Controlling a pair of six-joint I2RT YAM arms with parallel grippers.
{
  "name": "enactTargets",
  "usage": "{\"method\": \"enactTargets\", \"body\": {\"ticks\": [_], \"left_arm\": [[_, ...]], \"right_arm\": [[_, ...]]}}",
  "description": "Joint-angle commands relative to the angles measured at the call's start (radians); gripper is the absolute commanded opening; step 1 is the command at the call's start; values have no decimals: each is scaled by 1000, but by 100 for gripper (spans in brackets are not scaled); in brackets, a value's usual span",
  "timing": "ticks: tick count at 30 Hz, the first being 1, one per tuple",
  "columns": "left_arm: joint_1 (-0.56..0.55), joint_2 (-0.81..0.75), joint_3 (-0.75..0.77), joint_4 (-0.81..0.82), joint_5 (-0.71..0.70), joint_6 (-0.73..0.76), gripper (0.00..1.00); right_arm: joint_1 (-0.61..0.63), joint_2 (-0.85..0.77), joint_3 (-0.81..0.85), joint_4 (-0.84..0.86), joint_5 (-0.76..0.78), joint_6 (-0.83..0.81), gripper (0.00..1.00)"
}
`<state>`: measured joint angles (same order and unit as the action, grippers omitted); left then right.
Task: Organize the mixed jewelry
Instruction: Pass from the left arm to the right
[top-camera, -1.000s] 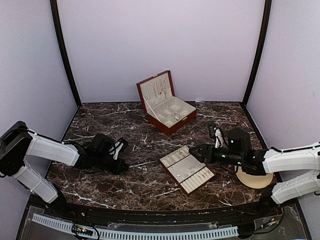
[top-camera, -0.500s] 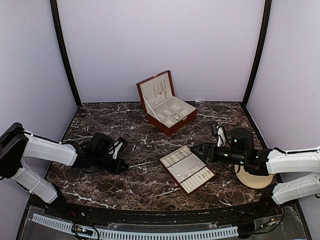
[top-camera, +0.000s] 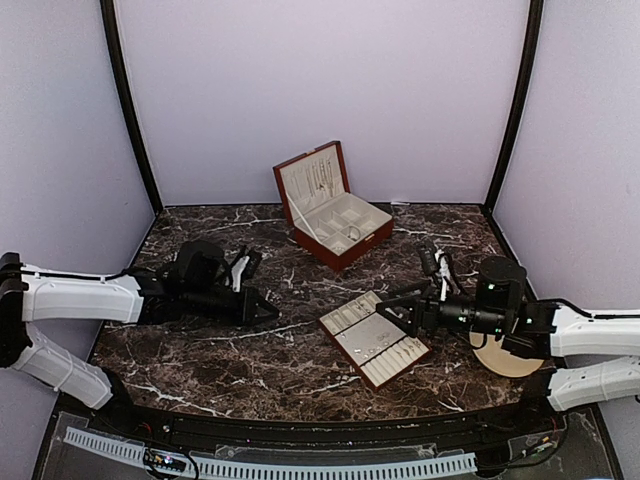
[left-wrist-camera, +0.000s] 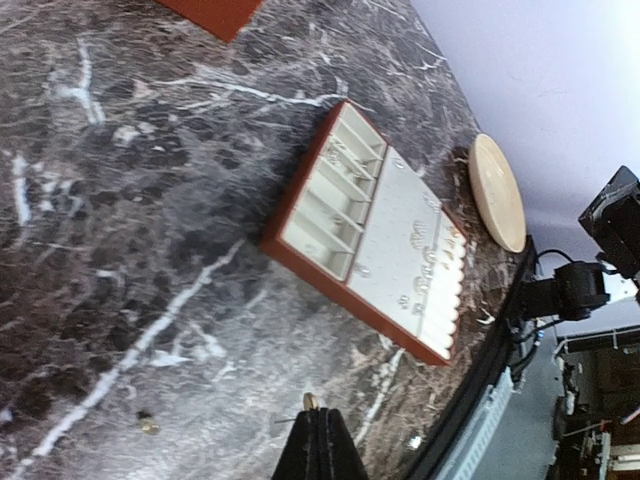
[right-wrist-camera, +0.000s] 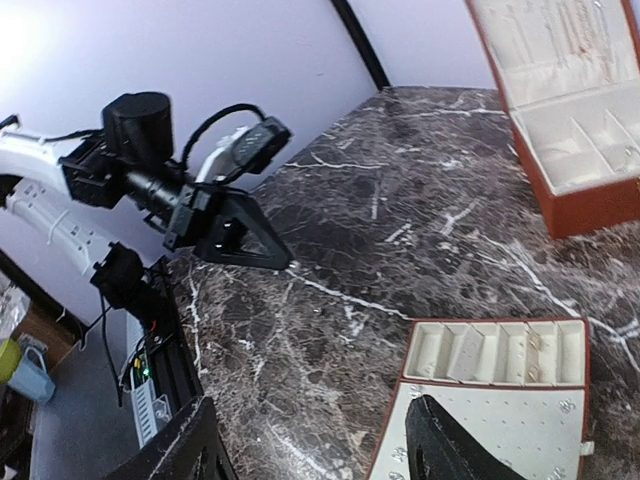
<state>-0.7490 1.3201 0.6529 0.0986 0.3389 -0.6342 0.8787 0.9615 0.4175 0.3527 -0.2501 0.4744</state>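
The left gripper (left-wrist-camera: 320, 428) has its jaws pressed tight together, low over the dark table (left-wrist-camera: 120, 250). A tiny shiny bit (left-wrist-camera: 310, 401) is held in its tip. The right gripper (right-wrist-camera: 315, 425) has its jaws wide apart above the flat tray (right-wrist-camera: 500, 432). Small jewelry (left-wrist-camera: 426, 258) sits in that tray, and more hangs in the open box (top-camera: 345, 256).

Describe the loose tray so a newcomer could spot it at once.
On the dark marble table, look in front of the open box at the back, just right of centre. The tray lies flat there: red-brown rim, cream lining, slots along one end. Unlike the box it has no lid; unlike the plate to its right it is rectangular.
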Motion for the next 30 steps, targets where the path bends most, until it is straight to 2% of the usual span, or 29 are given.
{"method": "enactTargets", "body": {"ticks": [1, 8, 20, 30], "left_arm": [[-64, 39, 71, 22, 110, -137, 0], [-150, 108, 149, 74, 212, -199, 0], [-185, 141, 172, 152, 306, -241, 0], [-190, 140, 178, 160, 339, -249, 0]], "right_arm": [[96, -27, 9, 63, 33, -172, 64], [199, 22, 12, 91, 82, -308, 62], [351, 207, 128, 33, 277, -429, 53], [369, 330, 186, 49, 290, -451, 48]]}}
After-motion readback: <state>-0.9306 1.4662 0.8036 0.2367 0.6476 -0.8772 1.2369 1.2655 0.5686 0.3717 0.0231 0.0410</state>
